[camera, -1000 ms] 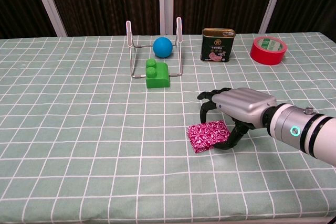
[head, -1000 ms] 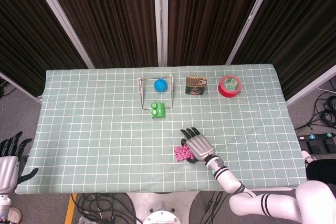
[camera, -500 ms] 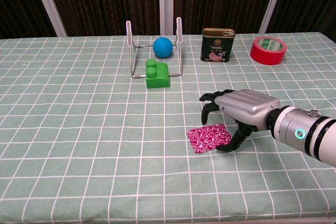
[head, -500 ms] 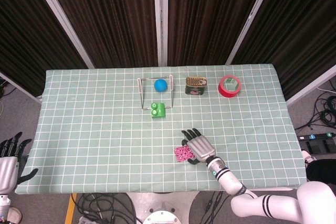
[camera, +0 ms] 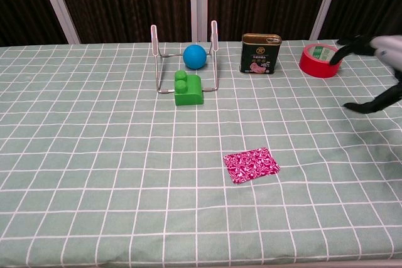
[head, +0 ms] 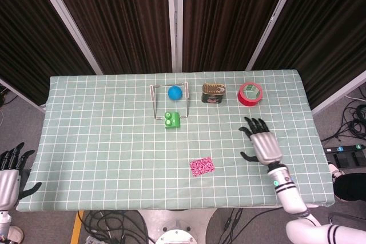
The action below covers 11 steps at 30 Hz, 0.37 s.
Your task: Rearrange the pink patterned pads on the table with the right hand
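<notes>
Right hand (head: 264,144) is hovering palm-down over the right side of the checked green tablecloth (head: 91,141), fingers spread apart and gripping nothing; chest view is only catching its dark fingertips at the right edge. Left hand (head: 10,171) is hanging off the table's near-left corner, fingers apart, also gripping nothing. 1 pink patterned pad (camera: 251,164) is lying flat near the front edge, well apart from the right hand. Farther back, a green toy brick (camera: 187,90) is sitting just in front of a wire rack (camera: 184,59) with a blue ball (camera: 195,56) behind it. A green tin can (camera: 260,54) and red tape roll (camera: 320,60) are sitting near the far edge.
</notes>
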### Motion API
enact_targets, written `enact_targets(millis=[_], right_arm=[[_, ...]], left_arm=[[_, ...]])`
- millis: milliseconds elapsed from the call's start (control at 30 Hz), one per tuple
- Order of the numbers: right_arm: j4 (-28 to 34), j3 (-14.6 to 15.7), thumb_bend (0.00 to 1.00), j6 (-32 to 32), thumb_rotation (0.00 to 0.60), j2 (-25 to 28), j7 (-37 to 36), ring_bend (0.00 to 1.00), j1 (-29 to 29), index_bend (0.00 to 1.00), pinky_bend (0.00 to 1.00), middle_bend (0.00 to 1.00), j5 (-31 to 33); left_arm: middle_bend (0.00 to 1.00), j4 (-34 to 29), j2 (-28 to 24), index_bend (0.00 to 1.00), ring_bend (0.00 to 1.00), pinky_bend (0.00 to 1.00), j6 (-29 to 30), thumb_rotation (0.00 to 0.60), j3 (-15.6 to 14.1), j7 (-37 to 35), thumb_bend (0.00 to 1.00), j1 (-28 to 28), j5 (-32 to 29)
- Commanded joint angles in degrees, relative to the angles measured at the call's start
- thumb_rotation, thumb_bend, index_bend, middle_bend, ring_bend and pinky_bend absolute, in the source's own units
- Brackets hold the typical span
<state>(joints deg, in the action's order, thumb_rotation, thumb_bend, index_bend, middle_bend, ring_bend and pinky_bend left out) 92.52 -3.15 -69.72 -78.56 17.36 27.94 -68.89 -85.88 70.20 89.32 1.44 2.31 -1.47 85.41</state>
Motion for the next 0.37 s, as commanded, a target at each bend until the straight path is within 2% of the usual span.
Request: enact_targets(millis=[33,200,367], right_arm=[[4.62,2.51,0.15,-10.10,0.513,7.10,-7.17,0.00,-7.85,0.20,0.00,0.03,-6.91],[7.39,5.62,0.15,-17.55,0.513,12.74,-12.97,0.00,-14.71,0.20,0.00,0.03,-11.69],[7.42,7.16,0.15,-22.15,0.510,14.50,-15.32,0.00,-19.22,0.20,0.00,0.02,-14.66]], left_arm=[[0.15,0.31,0.55,0.25,0.12,0.13,0.37,0.600,0.38,-0.08,0.04,0.15,0.05],[0.15,0.18,1.26,0.25,0.12,0.13,0.60,0.600,0.66,0.42,0.04,0.59,0.55],[0.15,-0.13,1.48,0.25,0.12,0.13,0.70,0.600,0.78,0.82,0.04,0.89,0.87]])
